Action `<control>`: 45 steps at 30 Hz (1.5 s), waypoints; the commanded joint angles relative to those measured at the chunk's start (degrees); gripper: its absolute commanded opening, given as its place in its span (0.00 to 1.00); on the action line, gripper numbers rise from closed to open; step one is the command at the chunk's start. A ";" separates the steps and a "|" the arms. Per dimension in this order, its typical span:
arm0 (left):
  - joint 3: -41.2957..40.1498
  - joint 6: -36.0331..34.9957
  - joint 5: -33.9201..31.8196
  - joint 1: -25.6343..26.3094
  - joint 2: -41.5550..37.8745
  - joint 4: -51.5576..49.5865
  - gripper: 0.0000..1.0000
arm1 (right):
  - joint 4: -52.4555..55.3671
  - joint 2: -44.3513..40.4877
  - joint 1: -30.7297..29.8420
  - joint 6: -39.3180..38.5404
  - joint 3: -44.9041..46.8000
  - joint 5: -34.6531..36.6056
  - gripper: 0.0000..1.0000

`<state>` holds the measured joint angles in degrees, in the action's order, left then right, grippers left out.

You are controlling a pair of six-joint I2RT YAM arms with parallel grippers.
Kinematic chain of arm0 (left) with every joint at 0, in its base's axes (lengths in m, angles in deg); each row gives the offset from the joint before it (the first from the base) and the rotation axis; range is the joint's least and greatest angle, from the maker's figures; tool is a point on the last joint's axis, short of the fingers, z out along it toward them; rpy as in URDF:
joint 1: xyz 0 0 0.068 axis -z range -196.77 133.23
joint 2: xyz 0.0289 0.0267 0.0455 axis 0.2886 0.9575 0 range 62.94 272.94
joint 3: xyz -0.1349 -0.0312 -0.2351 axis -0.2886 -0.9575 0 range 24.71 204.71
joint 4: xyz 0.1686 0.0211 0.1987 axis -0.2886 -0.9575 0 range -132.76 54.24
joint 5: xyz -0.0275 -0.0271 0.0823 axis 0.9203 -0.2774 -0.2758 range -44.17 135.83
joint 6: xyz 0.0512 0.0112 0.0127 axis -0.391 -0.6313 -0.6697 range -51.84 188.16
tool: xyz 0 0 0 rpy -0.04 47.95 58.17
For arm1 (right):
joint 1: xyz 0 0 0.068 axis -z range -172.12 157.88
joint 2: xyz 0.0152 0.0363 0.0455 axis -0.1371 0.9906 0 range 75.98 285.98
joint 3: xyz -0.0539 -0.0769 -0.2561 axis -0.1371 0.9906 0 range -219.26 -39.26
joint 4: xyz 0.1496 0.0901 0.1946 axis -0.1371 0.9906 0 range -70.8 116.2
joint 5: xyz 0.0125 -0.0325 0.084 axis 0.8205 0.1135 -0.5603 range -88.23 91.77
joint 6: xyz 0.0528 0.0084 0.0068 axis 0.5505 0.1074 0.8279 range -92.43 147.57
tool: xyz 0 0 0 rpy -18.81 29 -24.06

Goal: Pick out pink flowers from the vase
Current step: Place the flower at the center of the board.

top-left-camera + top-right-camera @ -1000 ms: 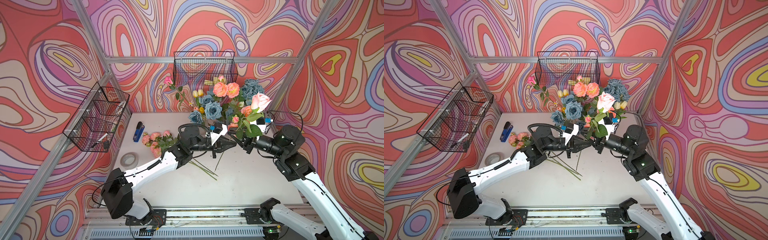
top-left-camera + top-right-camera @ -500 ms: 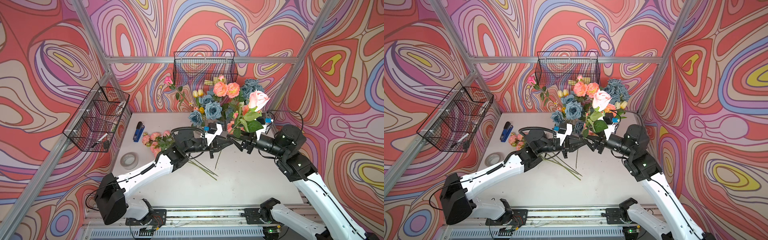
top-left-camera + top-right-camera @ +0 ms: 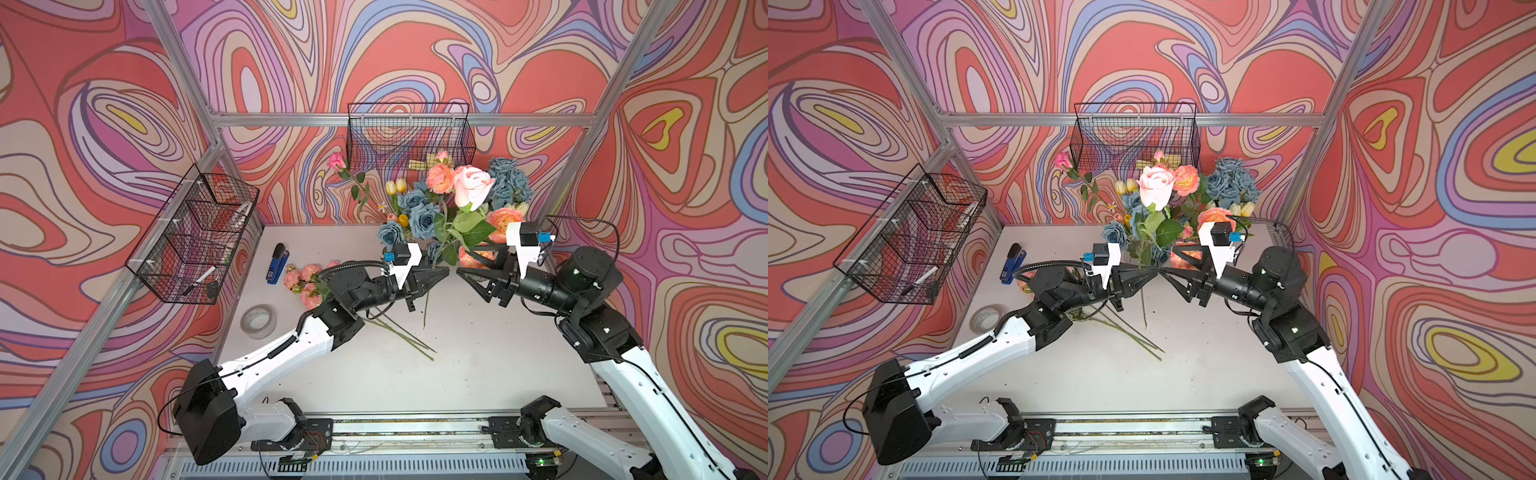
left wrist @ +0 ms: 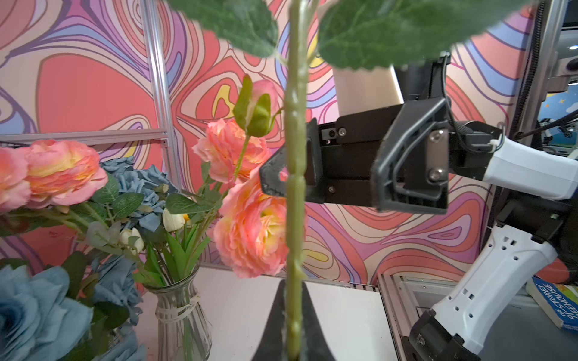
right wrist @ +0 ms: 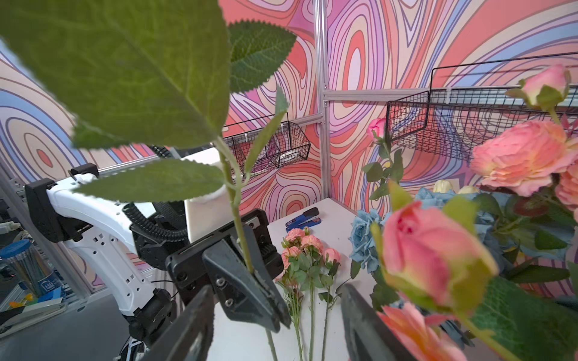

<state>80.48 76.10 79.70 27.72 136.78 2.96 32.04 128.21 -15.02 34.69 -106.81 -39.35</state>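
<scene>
While left end effector (image 3: 444,271) clamps upright pink rose stem (image 4: 295,187), right end effector (image 3: 463,261) faces it tip-to-tip, jaws spread.

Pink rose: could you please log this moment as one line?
pink rose: upright, out of vase | left tool: shut on its stem | right tool: open, empty

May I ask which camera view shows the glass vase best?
The left wrist view: the glass vase stands in plain sight, neck tied with a band. In both top views the blooms hide it; the right wrist view shows blooms, no vase.
</scene>
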 commanded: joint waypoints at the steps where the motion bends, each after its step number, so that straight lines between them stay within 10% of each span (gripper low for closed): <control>1: -1.56 1.09 -3.09 -0.79 -2.07 4.59 0.00 | -1.08 0.77 0.13 1.91 -1.74 -3.41 0.65; 29: -18.00 14.59 -32.71 -4.06 -5.46 19.44 0.00 | -0.25 7.38 -0.14 3.34 -10.63 -14.64 0.65; 45: -22.07 23.26 -54.27 -4.15 -6.54 13.75 0.00 | 11.19 22.26 -17.70 -12.95 -23.42 11.04 0.64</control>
<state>59.06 96.01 32.14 24.02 132.04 18.13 38.53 147.95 -29.57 27.28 -127.57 -37.30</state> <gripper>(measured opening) 0.067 0.636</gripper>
